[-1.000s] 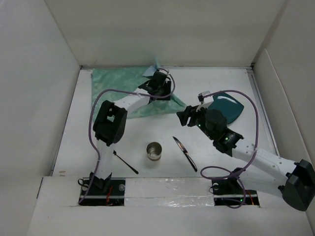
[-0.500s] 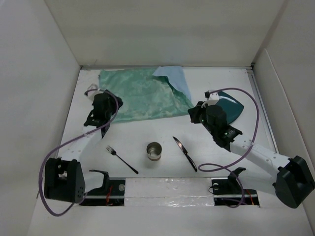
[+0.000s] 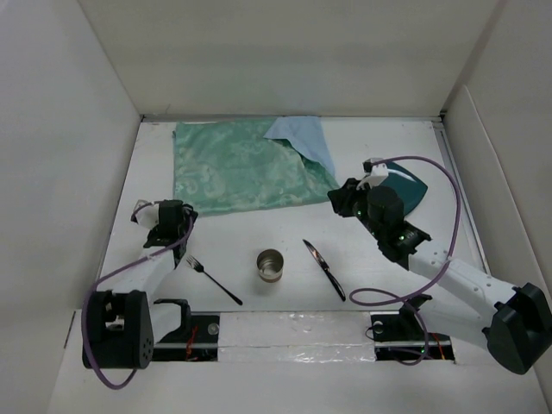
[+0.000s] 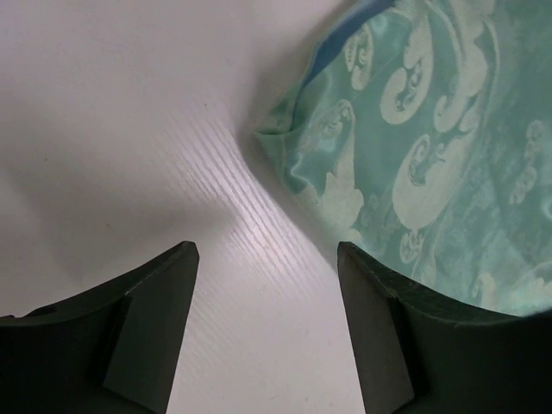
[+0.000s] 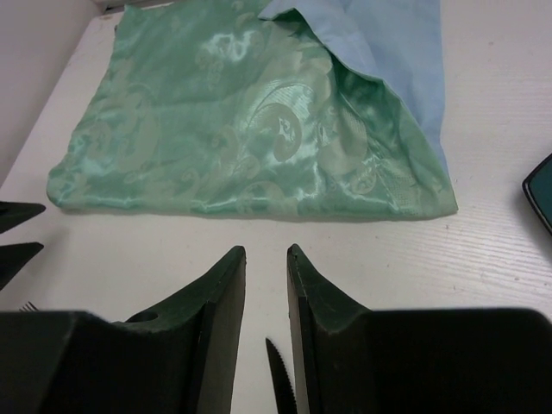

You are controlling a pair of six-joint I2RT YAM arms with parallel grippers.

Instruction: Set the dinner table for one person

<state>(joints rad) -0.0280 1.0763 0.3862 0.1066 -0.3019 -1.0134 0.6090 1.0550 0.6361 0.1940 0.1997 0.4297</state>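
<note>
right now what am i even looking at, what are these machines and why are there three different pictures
These are two robot arms bolted at the near edge of a white table. The wide picture comes from a fixed camera above and behind them. The other two come from a camera on each wrist, so the dark prongs at the bottom are that arm's own fingers.

On the table lie a shiny green cloth with its far right corner folded over, showing its blue underside, a teal plate, a metal cup, a fork and a knife.

The left gripper is wide open and the right gripper only slightly open. Neither holds anything.
</note>
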